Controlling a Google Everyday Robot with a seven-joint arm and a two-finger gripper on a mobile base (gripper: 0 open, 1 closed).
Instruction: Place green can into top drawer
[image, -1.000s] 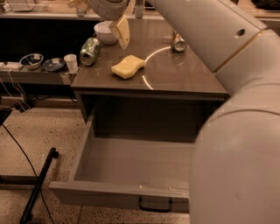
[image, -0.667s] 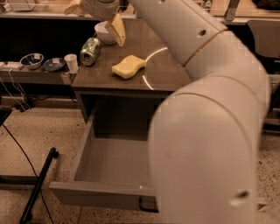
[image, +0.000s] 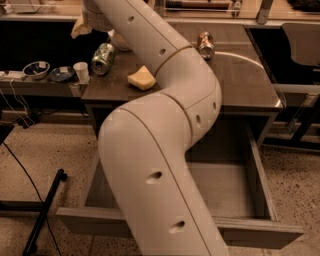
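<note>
Approach phase: top drawer (image: 260, 232) open nearest. On the bench (image: 240, 80) beyond, green can (image: 102, 51) lies on its side at 10 o'clock of the sponge (image: 141, 78). Likely light, thin-walled and slippery, so grip mid-body. Gripper (image: 82, 25) hovers at its 11 o'clock, closure indiscernible.

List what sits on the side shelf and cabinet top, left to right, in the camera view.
From the left: bowl → small dish → white cup → green can → yellow sponge → brown can. The pincer is at top left, above the white cup and green can.
</note>
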